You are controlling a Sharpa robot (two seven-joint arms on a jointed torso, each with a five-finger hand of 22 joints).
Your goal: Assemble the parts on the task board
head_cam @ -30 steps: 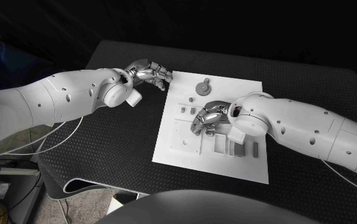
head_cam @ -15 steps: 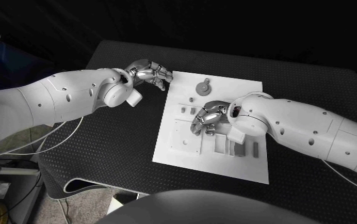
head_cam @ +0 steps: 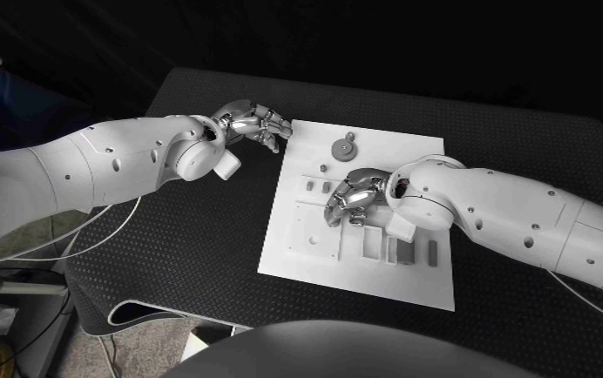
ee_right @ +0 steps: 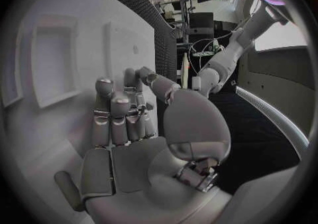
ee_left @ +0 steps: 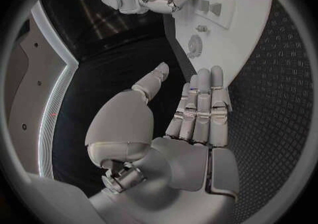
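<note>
Almost nothing has changed over the last second. The right hand (head_cam: 350,197) stays over the middle of the board (head_cam: 415,278), at the centre of the head view, its fingers bent down toward the recesses there; it has shifted only a touch. In the right wrist view its fingers (ee_right: 119,115) lie close together against the white surface, and no part can be seen between them, so I cannot tell whether it holds one. The left hand (head_cam: 255,125) stays just off the board's upper left corner, above the black table (head_cam: 188,239); its wrist view shows the fingers (ee_left: 202,102) straight and side by side, the thumb apart, holding nothing.

Open trays, a grey block and a bar lie side by side in the lower right of the board, and a round part (head_cam: 343,146) sits near its top edge. Judging from this stillness, the right hand is hovering above the board's middle, and the assembly looks far from finished.
</note>
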